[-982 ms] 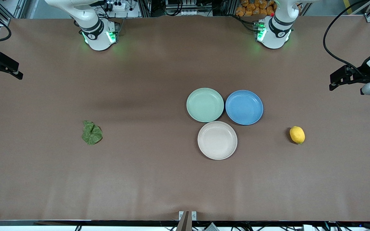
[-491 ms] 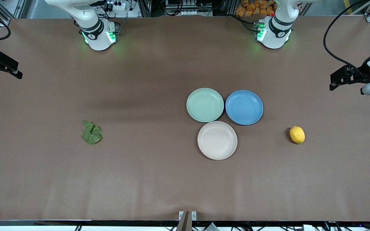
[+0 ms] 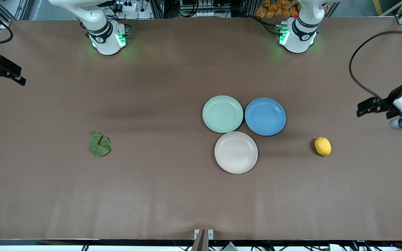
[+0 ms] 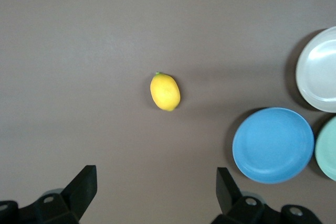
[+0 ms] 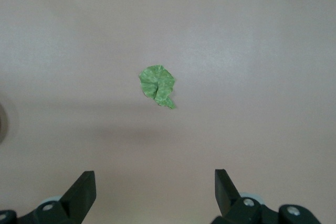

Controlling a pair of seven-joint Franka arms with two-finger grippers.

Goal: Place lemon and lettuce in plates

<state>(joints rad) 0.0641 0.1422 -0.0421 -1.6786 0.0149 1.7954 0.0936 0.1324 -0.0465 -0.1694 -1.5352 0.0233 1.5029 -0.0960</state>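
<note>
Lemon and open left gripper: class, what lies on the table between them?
Nothing: in the left wrist view only bare brown table separates the lemon from the left gripper.

A blue plate (image 3: 265, 116) lay flat on the brown table (image 3: 159, 195), toward the left arm's end of its middle. Its shallow dish held nothing. A small pale bracket (image 3: 203, 234) sat at the table's near edge.

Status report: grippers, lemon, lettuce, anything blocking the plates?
Left gripper open, above table near lemon. Right gripper open, high over lettuce. Both on table, untouched. Mint plate, beige plate unobstructed.
</note>
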